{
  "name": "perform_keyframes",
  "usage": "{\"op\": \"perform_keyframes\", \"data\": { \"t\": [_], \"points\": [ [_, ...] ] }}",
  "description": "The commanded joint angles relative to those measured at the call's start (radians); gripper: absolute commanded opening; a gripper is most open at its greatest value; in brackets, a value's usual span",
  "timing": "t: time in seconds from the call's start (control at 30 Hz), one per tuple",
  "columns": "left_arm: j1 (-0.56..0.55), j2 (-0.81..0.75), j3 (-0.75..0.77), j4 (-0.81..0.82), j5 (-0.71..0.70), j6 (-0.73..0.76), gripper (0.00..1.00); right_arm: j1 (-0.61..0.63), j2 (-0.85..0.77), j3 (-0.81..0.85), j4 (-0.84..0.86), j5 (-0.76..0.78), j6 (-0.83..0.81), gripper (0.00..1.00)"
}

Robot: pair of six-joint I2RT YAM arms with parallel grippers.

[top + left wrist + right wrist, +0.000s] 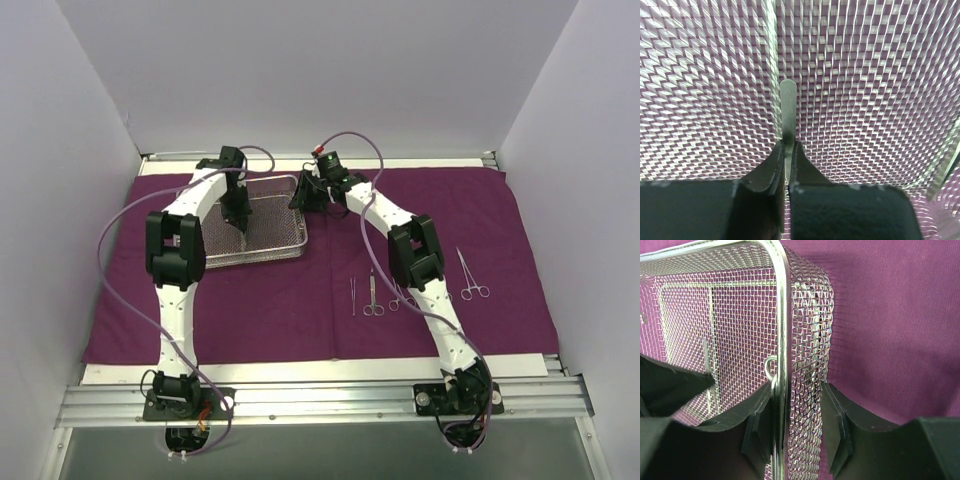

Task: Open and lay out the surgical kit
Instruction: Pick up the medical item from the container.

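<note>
The deep-purple cloth [500, 210] lies spread flat over the table. On its far left part stands the silver mesh tray [270, 245]. My left gripper [238, 218] reaches down into the tray. In the left wrist view the left gripper [787, 150] is shut on a slim flat steel instrument [788, 107] just above the mesh floor [865, 75]. My right gripper [305, 192] is at the tray's right end. In the right wrist view the right gripper [797, 405] is shut across the tray's rim [782, 315] and mesh wall [812, 340].
Several steel instruments lie in a row on the cloth right of centre: tweezers [353, 297], scissors [372, 296], one [399, 298] partly under the right arm, and ring-handled forceps [470, 276]. White walls close in the sides and the back.
</note>
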Motion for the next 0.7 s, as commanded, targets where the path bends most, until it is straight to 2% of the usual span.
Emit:
{"op": "perform_keyframes", "data": {
  "t": [0.0, 0.07, 0.1, 0.23, 0.33, 0.37, 0.4, 0.5, 0.6, 0.67],
  "points": [
    [0.03, 0.012, 0.101, 0.014, -0.004, 0.014, 0.02, -0.001, -0.033, 0.029, -0.057, -0.019, -0.025, 0.21],
    [0.041, 0.018, 0.158, -0.007, 0.011, 0.013, 0.02, -0.003, -0.035, 0.031, -0.058, -0.025, -0.028, 0.23],
    [0.046, 0.015, 0.172, -0.012, 0.013, 0.011, 0.02, -0.004, -0.038, 0.031, -0.055, -0.03, -0.028, 0.3],
    [0.052, -0.031, 0.222, -0.027, 0.088, 0.018, 0.02, -0.009, -0.049, 0.063, -0.06, -0.036, -0.028, 0.45],
    [0.053, -0.083, 0.239, -0.029, 0.148, 0.005, 0.02, -0.017, -0.049, 0.147, -0.119, -0.022, -0.042, 0.59],
    [0.052, -0.111, 0.238, -0.032, 0.166, 0.005, 0.02, -0.02, -0.055, 0.173, -0.136, -0.022, -0.042, 0.68],
    [0.043, -0.123, 0.23, -0.033, 0.198, 0.005, 0.02, -0.032, -0.072, 0.18, -0.141, -0.022, -0.041, 0.99],
    [0.024, -0.18, 0.207, -0.046, 0.243, 0.014, 0.02, -0.063, -0.127, 0.183, -0.181, -0.002, -0.074, 1.0],
    [0.016, -0.258, 0.109, -0.001, 0.31, 0.019, 0.02, -0.087, -0.202, 0.177, -0.247, 0.038, -0.122, 1.0],
    [0.012, -0.31, 0.028, 0.042, 0.404, 0.022, 0.02, -0.104, -0.254, 0.128, -0.296, 0.054, -0.188, 1.0]
  ]
}}
